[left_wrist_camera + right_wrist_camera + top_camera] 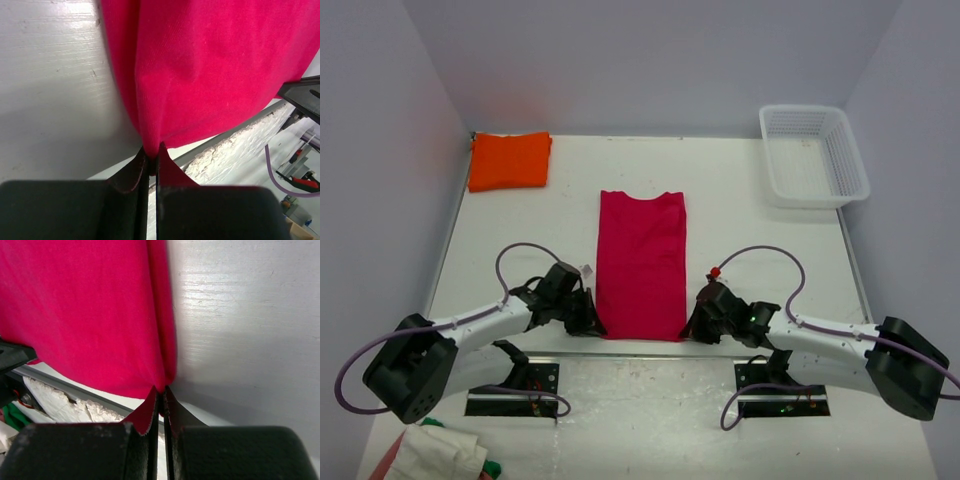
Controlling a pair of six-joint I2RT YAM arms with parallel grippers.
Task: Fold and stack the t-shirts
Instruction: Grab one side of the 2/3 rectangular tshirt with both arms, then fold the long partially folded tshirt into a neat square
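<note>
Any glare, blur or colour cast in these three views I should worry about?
Top external: even soft light, sharp; the walls have a faint lavender cast. Left wrist: glare streaks on the table, left gripper dark, red t-shirt slightly soft. Right wrist: glare on the table, shadow beside the red t-shirt, right gripper dark.

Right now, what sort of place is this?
Likely a robot lab test booth: plain walls box in a white table, a left arm and right arm are bolted at its near edge, a red t-shirt lies between them.

Even bright light, mostly sharp wrist views
</note>
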